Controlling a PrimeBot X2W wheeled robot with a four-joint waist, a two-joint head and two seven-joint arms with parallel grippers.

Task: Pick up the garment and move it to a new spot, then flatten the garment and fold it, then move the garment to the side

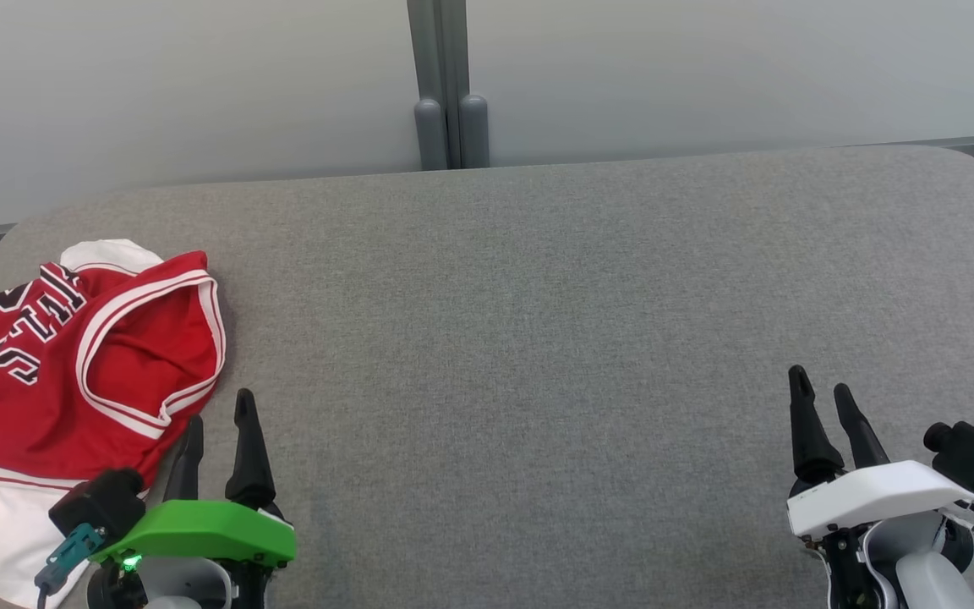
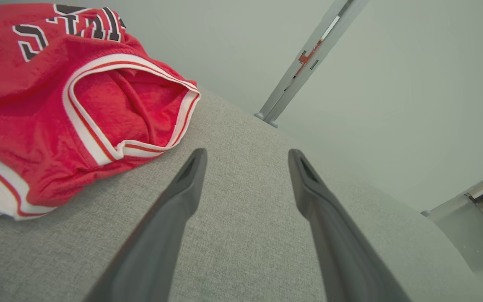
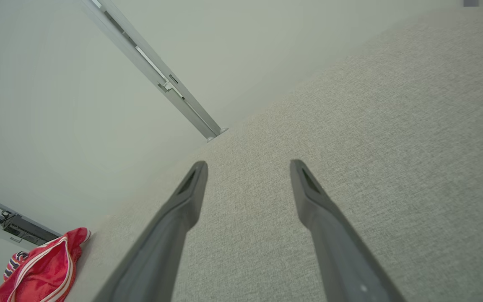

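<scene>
You are looking down on a wide grey fabric surface [image 1: 538, 296] that is taking up most of the head view, with pale wall panels [image 1: 707, 76] running behind its far edge. The garment [image 1: 73, 364], a red jersey with white trim and black lettering, is lying crumpled at the surface's far left end, with one trimmed opening gaping toward the middle. A grey post [image 1: 451, 85] is standing between the panels. Your left tool [image 1: 218, 408], the green-housed one, is sitting just beside the garment's near right edge. Its two dark fingers are standing spread wide and gripping nothing. Your right tool [image 1: 820, 381], white-housed, is hanging well apart from the garment at the lower right over bare fabric, its fingers likewise spread and holding nothing.
</scene>
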